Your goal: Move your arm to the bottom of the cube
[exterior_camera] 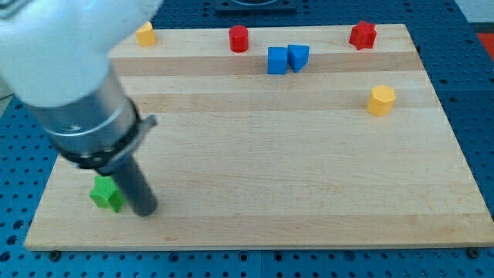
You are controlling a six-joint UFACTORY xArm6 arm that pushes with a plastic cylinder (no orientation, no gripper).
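A blue cube (277,60) sits near the view's top, middle, touching a blue wedge-like block (298,56) on its right. My tip (145,210) is far away at the view's bottom left, resting just right of a green star-shaped block (105,194). The rod rises from the tip up and to the left into the large grey and white arm body (73,93), which hides part of the board's left side.
A red cylinder (239,38) and a red star-like block (362,35) lie along the top edge. A yellow block (145,34) is at the top left, a yellow hexagonal block (380,100) at the right. The wooden board (293,177) ends near all view edges.
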